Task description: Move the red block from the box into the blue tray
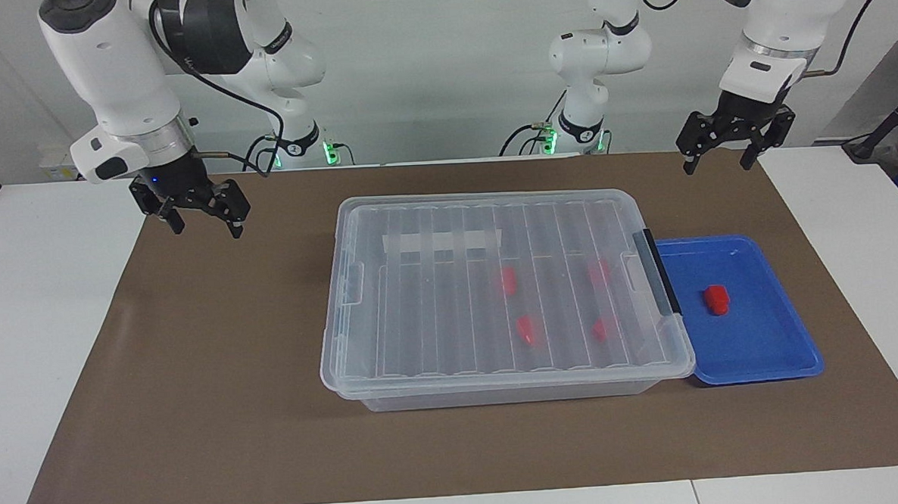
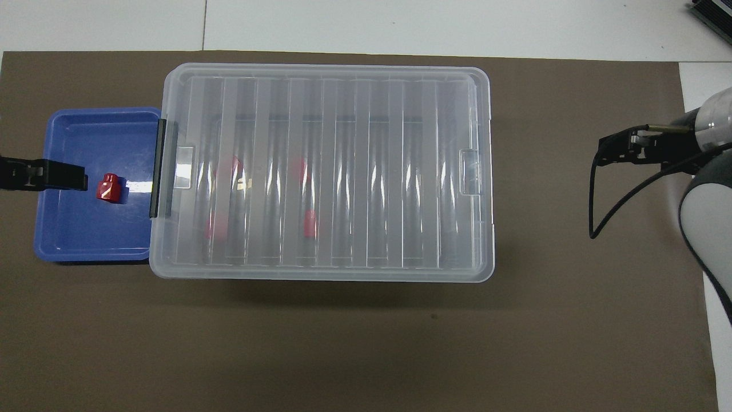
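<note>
Facing view: a red block [image 1: 717,299] lies alone in the blue tray [image 1: 772,359] at the right of the frame, the tray's near end tucked under the rim of the box [image 1: 347,340] at frame centre. The box's ribbed clear lid [image 1: 451,297] is on, its black handle [image 1: 660,271] facing the tray and a white tape strip [image 1: 441,242] across the upper part. Four more red blocks [image 1: 525,330] show blurred through the lid. The left gripper [image 1: 720,161] hangs at upper right above the brown mat [image 1: 198,414], fingers spread and empty. The right gripper [image 1: 205,224] hangs at upper left over the mat, fingers likewise released and empty.

Overhead view: the blue tray [image 2: 51,240] sits at the left edge of the frame, the red block [image 2: 108,188] in its middle, touching nothing else. The box [image 2: 480,171] fills the centre, lid [image 2: 343,114] closed, handle [image 2: 156,169] against the tray. The left gripper [image 2: 43,174] juts in from the left edge over the tray; the right gripper [image 2: 620,150] shows at the right edge over the mat [image 2: 366,343].
</note>
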Robot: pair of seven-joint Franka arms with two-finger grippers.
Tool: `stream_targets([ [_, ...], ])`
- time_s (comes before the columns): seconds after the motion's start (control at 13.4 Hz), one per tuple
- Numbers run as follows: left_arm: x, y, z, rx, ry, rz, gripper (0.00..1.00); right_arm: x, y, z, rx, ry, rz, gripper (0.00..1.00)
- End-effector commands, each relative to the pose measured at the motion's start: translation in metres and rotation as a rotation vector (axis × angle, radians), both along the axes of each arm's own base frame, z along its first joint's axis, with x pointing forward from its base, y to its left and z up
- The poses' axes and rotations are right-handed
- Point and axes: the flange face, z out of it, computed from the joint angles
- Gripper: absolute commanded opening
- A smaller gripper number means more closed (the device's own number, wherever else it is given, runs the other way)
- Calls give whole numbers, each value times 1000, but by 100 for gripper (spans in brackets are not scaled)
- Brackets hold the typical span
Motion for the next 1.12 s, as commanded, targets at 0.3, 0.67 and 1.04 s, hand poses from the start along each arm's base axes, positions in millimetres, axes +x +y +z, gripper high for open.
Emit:
stream_targets([
  [0.3, -4, 1, 0, -17, 0, 10, 100, -2, 0, 4, -2, 26, 51, 100],
  [0.67, -4, 1, 0, -17, 0, 10, 100, -8, 1, 4, 1, 66, 74, 100],
  [1.04, -4, 1, 0, -17, 0, 10, 100, -31, 5, 8, 8, 80, 61, 100],
])
